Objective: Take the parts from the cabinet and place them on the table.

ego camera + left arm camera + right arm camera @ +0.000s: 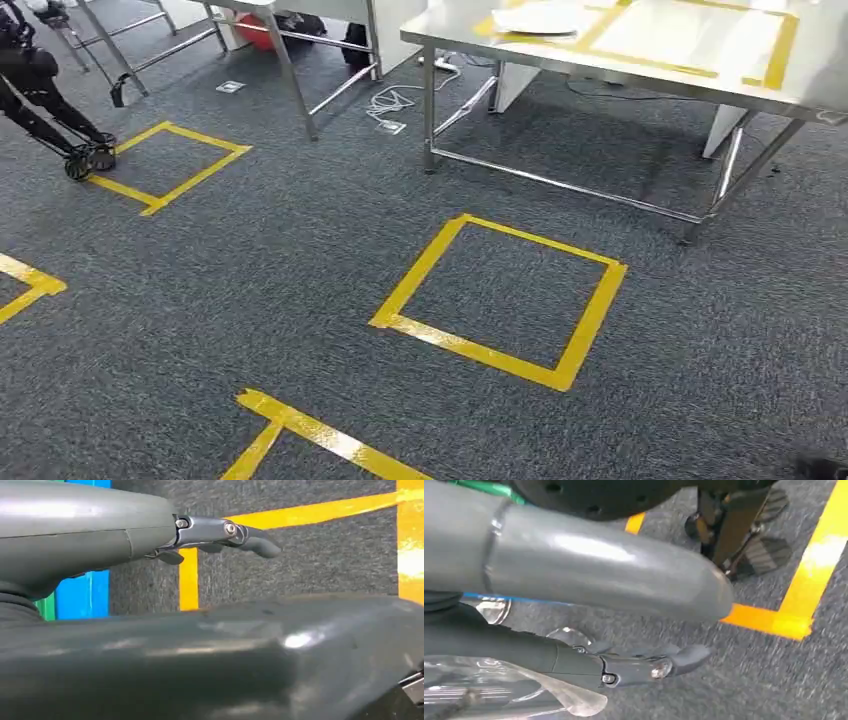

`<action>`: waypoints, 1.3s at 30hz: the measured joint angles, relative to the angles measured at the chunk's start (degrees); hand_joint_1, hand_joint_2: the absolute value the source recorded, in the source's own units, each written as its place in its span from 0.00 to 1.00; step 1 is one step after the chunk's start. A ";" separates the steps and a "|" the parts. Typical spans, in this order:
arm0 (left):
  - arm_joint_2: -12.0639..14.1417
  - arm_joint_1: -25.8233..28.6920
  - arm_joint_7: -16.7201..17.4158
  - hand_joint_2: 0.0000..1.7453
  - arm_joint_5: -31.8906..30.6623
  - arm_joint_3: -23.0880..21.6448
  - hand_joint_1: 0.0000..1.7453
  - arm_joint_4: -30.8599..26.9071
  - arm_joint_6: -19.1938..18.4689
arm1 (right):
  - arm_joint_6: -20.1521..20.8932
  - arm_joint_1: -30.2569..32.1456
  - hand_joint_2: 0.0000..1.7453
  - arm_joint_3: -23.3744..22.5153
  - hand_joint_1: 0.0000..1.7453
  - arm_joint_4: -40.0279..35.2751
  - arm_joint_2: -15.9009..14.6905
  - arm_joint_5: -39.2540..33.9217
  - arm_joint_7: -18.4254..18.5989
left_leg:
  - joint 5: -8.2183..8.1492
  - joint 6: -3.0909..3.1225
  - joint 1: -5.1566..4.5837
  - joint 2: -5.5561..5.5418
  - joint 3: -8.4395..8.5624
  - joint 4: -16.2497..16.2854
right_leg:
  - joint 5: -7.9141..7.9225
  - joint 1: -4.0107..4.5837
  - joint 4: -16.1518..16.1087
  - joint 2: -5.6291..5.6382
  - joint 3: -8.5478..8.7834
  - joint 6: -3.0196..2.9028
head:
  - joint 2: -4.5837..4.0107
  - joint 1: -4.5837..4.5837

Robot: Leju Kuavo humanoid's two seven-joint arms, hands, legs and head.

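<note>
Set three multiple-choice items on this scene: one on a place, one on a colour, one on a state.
1. Where does the white object lie?
A. inside a floor square
B. on the steel table
C. on the carpet by the cables

2. What colour is the tape square on the carpet?
A. blue
B. white
C. yellow

3. What is the right hand doing?
A. staying open beside a clear plastic piece
B. pressing flat on the table
C. gripping a red cloth

Key:
1 B: the white object rests on top of the steel table.
2 C: the tape square is yellow against the dark grey carpet.
3 A: in the right wrist view, the right hand has its fingers open beside the clear plastic piece.
</note>
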 joint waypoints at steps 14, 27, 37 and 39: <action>0.24 0.10 0.13 0.00 0.20 0.02 0.00 0.02 0.04 | -0.48 -0.10 0.00 0.00 0.00 0.28 -0.15 0.63 -0.02 | -1.60 -1.53 0.85 10.46 1.09 0.79 | -1.35 -0.83 -1.02 -10.11 2.41 1.80 | 0.00 -0.78; 0.07 0.09 0.22 0.00 0.55 0.02 0.00 0.07 -0.02 | -0.85 -0.09 0.00 0.02 0.00 0.39 -0.24 1.86 0.04 | -1.57 1.10 -0.09 1.36 1.66 0.28 | 1.25 -0.44 1.78 1.96 -2.05 -0.15 | 0.00 -0.12; 0.11 -0.15 0.22 0.00 0.70 0.04 0.00 0.07 -0.02 | -1.40 0.19 0.00 0.15 0.00 0.50 -0.35 2.73 0.00 | -8.87 -2.27 0.96 6.38 -7.37 16.96 | 1.14 -0.39 -1.44 -5.16 0.17 -0.98 | 0.00 -1.05; 0.18 0.02 0.22 0.00 0.74 0.04 0.00 0.07 -0.02 | -1.42 0.13 0.00 0.17 0.00 0.55 -0.35 2.99 0.00 | -6.40 -2.66 1.43 6.81 -6.03 14.50 | 0.66 -0.46 -1.44 -6.88 0.50 -0.66 | 0.00 -1.05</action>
